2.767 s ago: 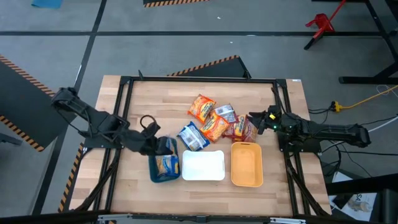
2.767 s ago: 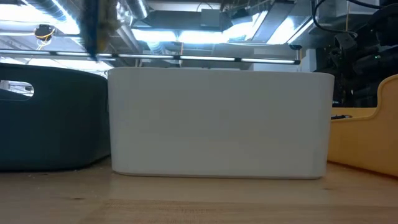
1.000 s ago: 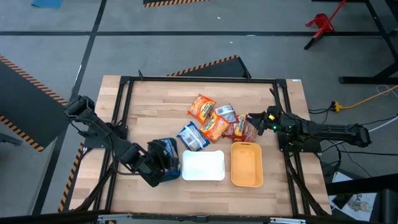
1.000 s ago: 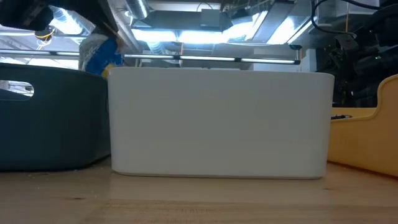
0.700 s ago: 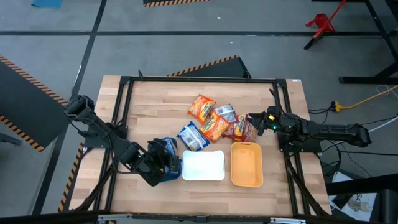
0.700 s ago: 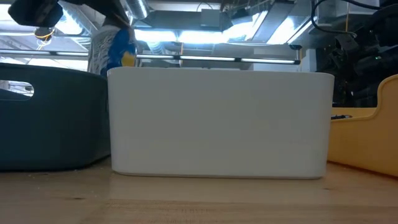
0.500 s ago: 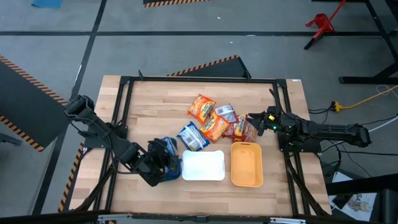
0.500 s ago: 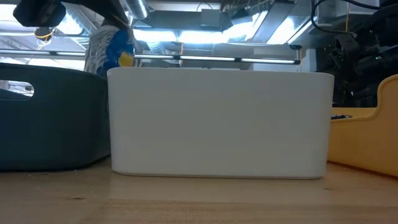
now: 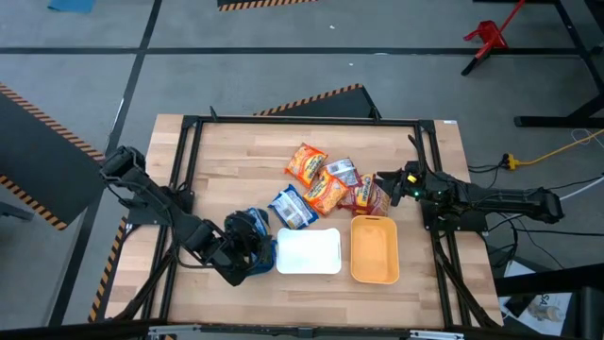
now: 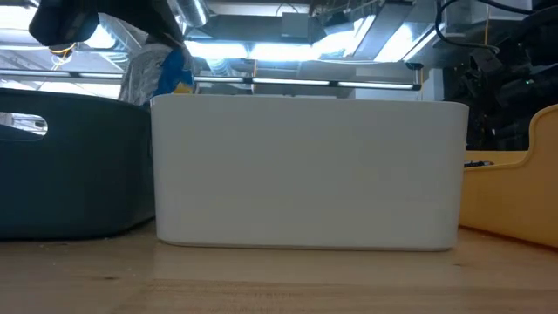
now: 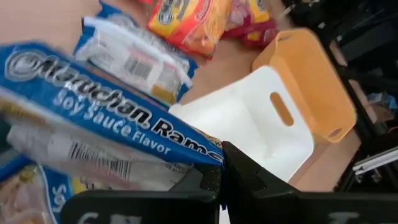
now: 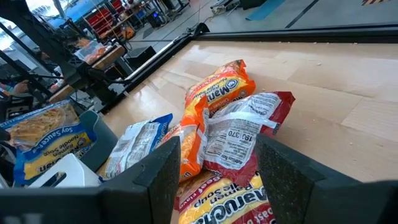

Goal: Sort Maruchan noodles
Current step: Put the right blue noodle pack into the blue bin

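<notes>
My left gripper (image 9: pixel 247 240) is shut on a blue Maruchan soy sauce packet (image 11: pixel 93 118) above the teal tray (image 10: pixel 70 166), at the table's near left. In the low view the packet (image 10: pixel 161 74) stands above the tray's rim. Another blue packet (image 11: pixel 28 193) lies in that tray. On the table lie a blue packet (image 9: pixel 293 206), two orange packets (image 9: pixel 306 162) (image 9: pixel 325 192), a silver-backed dark red packet (image 9: pixel 342 172) and a red packet (image 9: pixel 368 196). My right gripper (image 12: pixel 217 180) is open, with its fingers above the red packet (image 12: pixel 245 140). My left gripper pinches the blue packet between its two fingers at one end edge (image 11: pixel 202 155), past the word "Ramen". The packet is lifted clear above the teal tray and stretches away from the fingers, printed face toward the wrist camera.
A white tray (image 9: pixel 309 250) sits right of the teal one, and an orange tray (image 9: pixel 374 248) right of that, all along the near edge. A black frame (image 9: pixel 302 121) runs around the tabletop. Bare wood shows at the far left.
My left gripper, still shut on the blue packet, has shifted slightly toward the white tray. In the low view the packet has come down lower over the teal tray's rim and now shows more of its silver back.
</notes>
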### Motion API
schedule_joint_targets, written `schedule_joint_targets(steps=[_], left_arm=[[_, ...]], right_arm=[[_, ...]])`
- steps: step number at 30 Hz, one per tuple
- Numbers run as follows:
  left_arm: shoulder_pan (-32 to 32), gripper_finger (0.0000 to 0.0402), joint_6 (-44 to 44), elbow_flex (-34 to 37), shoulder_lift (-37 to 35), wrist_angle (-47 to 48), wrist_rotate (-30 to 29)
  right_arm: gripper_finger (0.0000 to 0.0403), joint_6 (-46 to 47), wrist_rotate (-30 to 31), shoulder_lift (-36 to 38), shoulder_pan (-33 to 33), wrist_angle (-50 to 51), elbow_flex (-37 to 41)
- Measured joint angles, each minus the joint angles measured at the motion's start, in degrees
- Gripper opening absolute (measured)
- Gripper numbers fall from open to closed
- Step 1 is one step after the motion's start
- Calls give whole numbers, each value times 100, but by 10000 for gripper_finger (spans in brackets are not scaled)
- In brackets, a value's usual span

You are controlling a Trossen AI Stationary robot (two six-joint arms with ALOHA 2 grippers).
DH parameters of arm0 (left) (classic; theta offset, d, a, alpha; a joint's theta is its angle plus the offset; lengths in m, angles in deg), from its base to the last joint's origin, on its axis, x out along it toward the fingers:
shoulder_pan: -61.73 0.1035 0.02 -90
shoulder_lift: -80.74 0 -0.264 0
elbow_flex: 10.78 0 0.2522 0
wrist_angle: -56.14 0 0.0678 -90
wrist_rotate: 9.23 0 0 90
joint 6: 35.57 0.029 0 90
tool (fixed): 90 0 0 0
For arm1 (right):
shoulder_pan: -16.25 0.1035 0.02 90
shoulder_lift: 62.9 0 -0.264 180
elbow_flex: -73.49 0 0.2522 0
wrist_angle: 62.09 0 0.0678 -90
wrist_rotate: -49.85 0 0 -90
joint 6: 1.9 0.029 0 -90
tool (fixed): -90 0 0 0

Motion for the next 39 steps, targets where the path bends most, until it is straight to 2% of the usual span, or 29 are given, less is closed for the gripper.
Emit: schedule_joint_targets(steps=[9,14,19,27,39], left_arm=[[-44,0,-24,0,102,34,302],[-44,0,-136,0,102,87,923],[-83,7,-891,0,102,637,1453],[-251,26,-2065,0,102,949,1451],[-391,27,-3491,0,102,964,1454]], right_arm=[[195,0,0,0,0,-1,2],[195,2,-6,0,0,0,2],[195,2,-42,0,0,2,1],[195,3,-42,0,0,2,2],[195,2,-42,0,2,2,2]])
